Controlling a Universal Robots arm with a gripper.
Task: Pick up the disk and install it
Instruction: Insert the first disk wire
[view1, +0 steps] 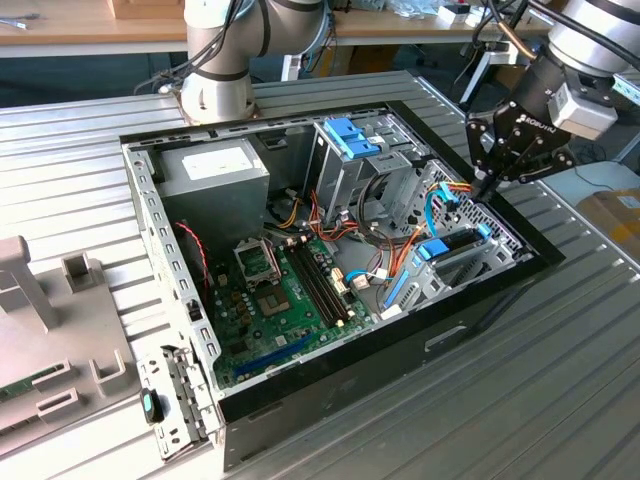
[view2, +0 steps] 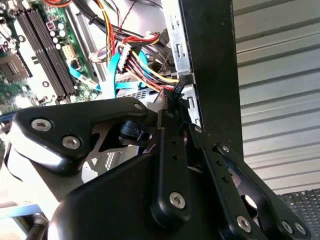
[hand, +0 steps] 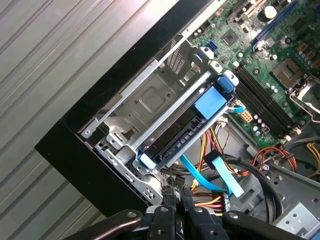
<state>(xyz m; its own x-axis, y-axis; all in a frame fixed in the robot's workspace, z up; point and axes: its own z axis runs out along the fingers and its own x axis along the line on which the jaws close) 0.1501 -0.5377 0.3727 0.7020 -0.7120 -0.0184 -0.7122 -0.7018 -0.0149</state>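
Observation:
The disk (hand: 176, 141) lies in the metal drive cage (hand: 150, 97) at the case corner, a dark slab between long light-blue rails, with a blue latch (hand: 212, 102) on top. In the exterior view the disk (view1: 458, 243) sits in that cage by the case's wall on the exterior view's right. My gripper (view1: 486, 186) hangs just above and behind the cage, over the orange and blue cables. Its fingers (hand: 172, 202) are nearly closed with something thin between them, and the tips (view2: 176, 97) point at the cable bundle beside the case wall.
The open black computer case (view1: 300, 385) lies on a ribbed metal table. Inside are the green motherboard (view1: 290, 290), a grey power supply (view1: 215, 170), a second cage with a blue latch (view1: 350, 140), and loose cables (hand: 215, 175). A grey fixture (view1: 40, 300) stands at the exterior view's left.

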